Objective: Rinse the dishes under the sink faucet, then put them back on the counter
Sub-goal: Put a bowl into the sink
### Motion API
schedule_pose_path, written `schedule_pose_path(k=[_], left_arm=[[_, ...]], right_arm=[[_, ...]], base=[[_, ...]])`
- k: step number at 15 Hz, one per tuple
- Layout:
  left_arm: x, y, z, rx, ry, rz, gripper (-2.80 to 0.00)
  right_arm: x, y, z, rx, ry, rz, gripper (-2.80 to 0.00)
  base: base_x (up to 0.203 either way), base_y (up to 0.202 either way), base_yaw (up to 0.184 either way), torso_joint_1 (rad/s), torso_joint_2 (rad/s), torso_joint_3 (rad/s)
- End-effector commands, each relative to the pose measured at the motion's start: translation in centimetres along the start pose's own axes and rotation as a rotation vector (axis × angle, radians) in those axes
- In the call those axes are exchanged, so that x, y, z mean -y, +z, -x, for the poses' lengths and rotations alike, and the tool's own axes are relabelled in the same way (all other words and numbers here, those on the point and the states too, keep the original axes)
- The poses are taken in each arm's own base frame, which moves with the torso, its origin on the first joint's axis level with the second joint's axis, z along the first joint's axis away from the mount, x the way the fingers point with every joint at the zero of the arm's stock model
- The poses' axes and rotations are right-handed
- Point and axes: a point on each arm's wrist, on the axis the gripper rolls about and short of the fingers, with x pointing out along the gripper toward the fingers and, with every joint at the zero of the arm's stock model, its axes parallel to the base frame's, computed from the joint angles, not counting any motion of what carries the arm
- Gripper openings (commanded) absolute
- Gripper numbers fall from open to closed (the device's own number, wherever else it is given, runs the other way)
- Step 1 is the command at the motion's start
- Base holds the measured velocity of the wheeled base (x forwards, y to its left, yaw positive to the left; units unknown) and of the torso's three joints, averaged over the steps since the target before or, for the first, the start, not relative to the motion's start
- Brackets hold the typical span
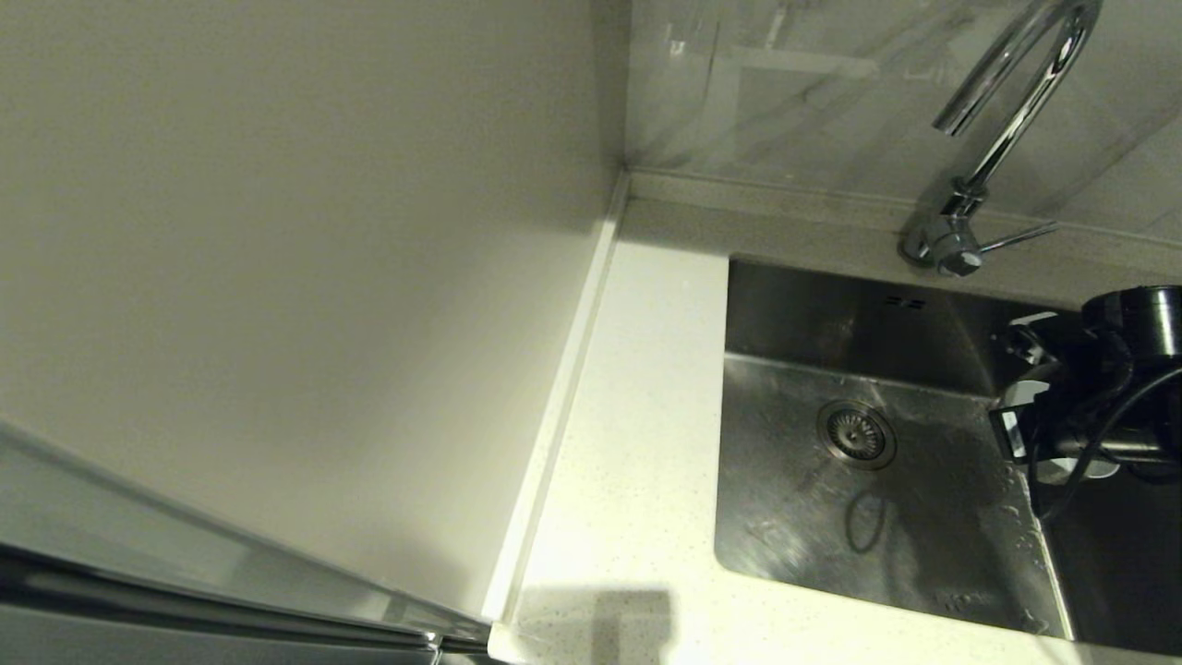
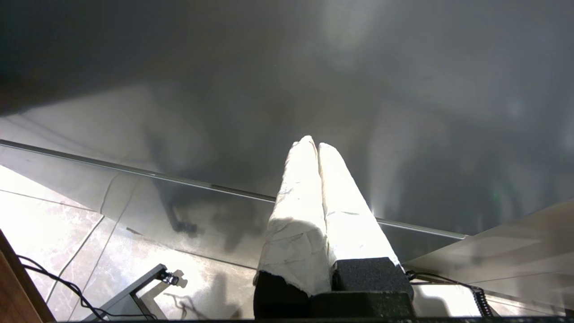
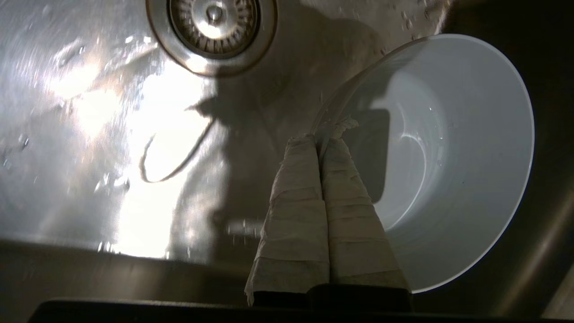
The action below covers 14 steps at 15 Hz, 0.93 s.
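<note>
In the right wrist view my right gripper (image 3: 319, 134) is shut on the rim of a white bowl (image 3: 457, 157). The bowl is tilted on its side above the steel sink (image 1: 785, 517), beside the round drain strainer (image 3: 210, 27). Water drops cling to the basin floor. In the head view the right arm (image 1: 1108, 388) hangs over the sink's right side and hides most of the bowl. The chrome gooseneck faucet (image 1: 1011, 120) rises behind the sink, its lever handle (image 1: 1016, 238) pointing right. The other two bowls are out of view. My left gripper (image 2: 317, 144) is shut on nothing, parked away from the sink.
White speckled counter (image 1: 637, 416) runs along the sink's left side to a low raised edge against a plain wall (image 1: 277, 277). Two overflow slots (image 1: 905, 302) mark the sink's back wall. Grey marbled tiles (image 1: 813, 92) stand behind the faucet.
</note>
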Motion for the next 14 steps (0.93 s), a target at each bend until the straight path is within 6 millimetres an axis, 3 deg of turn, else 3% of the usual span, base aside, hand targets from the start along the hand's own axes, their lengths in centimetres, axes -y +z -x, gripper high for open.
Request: schedule_pose_path(k=[1, 7, 14], left_arm=[[0.0, 0.0, 0.0, 0.005, 0.001, 0.0, -2.8], [0.0, 0.0, 0.0, 0.005, 0.001, 0.0, -2.8], [0.0, 0.0, 0.0, 0.003, 0.001, 0.001, -2.8]], right_arm=[[-1.1, -0.8, -3.2, -0.036, 0.016, 0.014, -2.8], [-2.7, -2.4, -9.6, -0.046, -0.002, -0.023, -2.8], [-3.1, -1.9, -13.7, -0.026, -0.037, -0.032, -2.8]], base=[[0.0, 0.0, 0.0, 0.0, 0.0, 0.0], [0.0, 0.0, 0.0, 0.0, 0.0, 0.0], [0.0, 0.0, 0.0, 0.0, 0.0, 0.0]])
